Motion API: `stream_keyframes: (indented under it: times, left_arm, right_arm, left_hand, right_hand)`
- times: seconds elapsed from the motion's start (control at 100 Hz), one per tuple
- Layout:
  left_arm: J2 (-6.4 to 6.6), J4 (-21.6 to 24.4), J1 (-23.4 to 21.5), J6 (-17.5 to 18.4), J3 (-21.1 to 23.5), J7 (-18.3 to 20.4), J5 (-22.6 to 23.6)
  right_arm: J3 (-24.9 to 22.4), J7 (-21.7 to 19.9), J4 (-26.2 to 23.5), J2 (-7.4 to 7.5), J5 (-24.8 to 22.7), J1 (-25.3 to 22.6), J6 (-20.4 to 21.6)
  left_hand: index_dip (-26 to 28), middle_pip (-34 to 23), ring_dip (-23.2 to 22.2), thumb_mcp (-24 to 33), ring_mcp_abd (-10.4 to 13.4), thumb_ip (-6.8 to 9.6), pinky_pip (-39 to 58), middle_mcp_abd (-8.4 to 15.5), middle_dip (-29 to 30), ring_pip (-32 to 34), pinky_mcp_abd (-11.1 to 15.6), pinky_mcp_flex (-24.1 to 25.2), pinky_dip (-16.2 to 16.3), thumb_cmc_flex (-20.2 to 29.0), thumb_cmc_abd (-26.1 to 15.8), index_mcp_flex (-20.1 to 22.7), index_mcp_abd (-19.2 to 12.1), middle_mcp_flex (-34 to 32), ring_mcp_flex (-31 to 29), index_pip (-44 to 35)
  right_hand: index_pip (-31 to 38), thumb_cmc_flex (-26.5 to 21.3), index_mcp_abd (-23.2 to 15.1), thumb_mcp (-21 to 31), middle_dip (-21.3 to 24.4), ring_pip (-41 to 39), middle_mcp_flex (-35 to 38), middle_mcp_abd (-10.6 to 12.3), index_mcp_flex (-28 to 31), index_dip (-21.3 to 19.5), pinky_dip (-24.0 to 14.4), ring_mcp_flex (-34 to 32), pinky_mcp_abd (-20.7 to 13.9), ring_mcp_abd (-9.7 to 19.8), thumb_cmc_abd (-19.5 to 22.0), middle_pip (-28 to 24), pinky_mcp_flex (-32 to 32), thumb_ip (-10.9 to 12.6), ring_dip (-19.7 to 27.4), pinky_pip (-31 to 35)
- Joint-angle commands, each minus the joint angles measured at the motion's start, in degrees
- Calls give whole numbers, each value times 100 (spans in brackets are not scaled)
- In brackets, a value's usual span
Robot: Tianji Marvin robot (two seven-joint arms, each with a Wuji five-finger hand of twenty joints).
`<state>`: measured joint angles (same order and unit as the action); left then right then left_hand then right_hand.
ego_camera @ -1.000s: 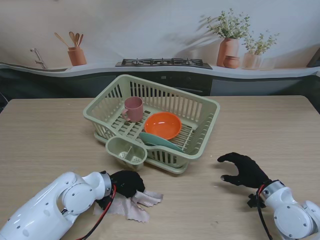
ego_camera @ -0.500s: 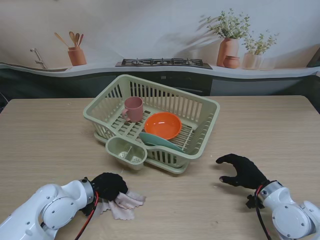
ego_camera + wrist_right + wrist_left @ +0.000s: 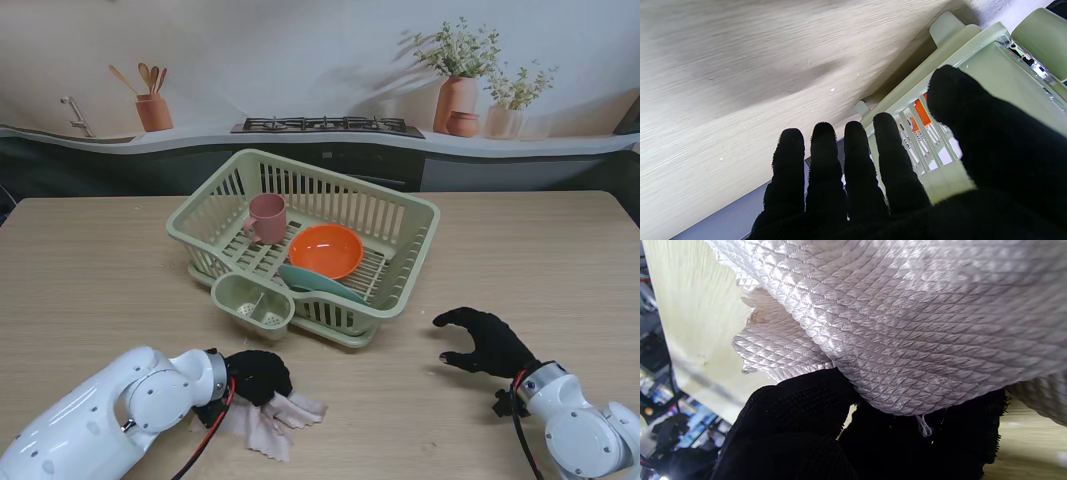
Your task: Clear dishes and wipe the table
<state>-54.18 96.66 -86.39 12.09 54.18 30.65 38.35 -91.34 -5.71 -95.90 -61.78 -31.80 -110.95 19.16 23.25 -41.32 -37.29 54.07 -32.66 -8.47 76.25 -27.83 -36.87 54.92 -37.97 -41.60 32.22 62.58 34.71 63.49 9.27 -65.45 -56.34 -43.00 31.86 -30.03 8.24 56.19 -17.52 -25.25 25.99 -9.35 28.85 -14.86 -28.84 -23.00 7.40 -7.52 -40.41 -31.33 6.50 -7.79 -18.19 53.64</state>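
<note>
A green dish rack (image 3: 410,215) stands mid-table holding a pink cup (image 3: 267,217), an orange bowl (image 3: 325,250) and a teal plate (image 3: 315,282). Nearer to me on the left, my left hand (image 3: 256,375) is shut on a pale crumpled cloth (image 3: 282,420) that lies on the wood. In the left wrist view the quilted cloth (image 3: 907,323) fills most of the picture over my black fingers (image 3: 800,413). My right hand (image 3: 485,341) hovers open on the right, holding nothing; its fingers (image 3: 853,160) spread toward the dish rack (image 3: 987,66).
A small green cutlery cup (image 3: 253,303) hangs on the rack's near-left corner. Behind the table runs a counter with a stove (image 3: 328,125), a utensil pot (image 3: 154,110) and potted plants (image 3: 458,95).
My left hand slid left with the cloth half a second ago, then came back right with it. The right hand has hardly moved.
</note>
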Motion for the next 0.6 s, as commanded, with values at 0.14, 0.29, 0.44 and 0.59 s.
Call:
stream_keyframes:
  times: [0.14,0.29,0.44,0.59]
  left_arm:
    - [-72,-291,237,-28,-481,188,-119]
    - [-73,-217,101,20,-345,166,-7]
    - [-70,-10,-385,59,196,206,429]
    - [-100,243,-985,316,899,114,966]
  right_arm:
    - [-55,-38,2,-6,-6,-50,89]
    - [-60,-40,-7,-6,-1,-60,86]
    - [-55,-66,-8,0,-10,-51,88]
    - [-31,-94,-9,7,-20,-41,66]
  left_hand:
    - [-393,1236,133,9,53,-127,-90,328,628,-401,-144,-46,-134,75,-16,-219,361,274,-9,545]
    - [-390,1227,144,27,13,-122,-88,301,644,-399,-177,-94,-163,85,8,-199,360,231,-48,492]
    - [-416,1239,147,30,-40,-113,-104,262,653,-408,-202,-31,-178,113,11,-218,423,250,-6,474]
    - [-432,1239,146,36,-34,-105,-90,265,653,-405,-202,-32,-171,123,-3,-219,403,253,8,456]
  right_hand:
    - [32,146,25,51,0,-50,18,77,-130,42,-66,160,-217,92,27,-83,-68,-61,50,-16]
    - [30,148,22,50,1,-50,23,75,-132,43,-65,157,-210,88,35,-83,-66,-61,50,-18]
    - [30,151,22,48,1,-51,20,76,-128,43,-66,154,-216,91,34,-82,-66,-62,50,-19]
    - [29,150,17,49,0,-48,24,77,-127,44,-67,155,-215,92,34,-83,-64,-61,51,-18]
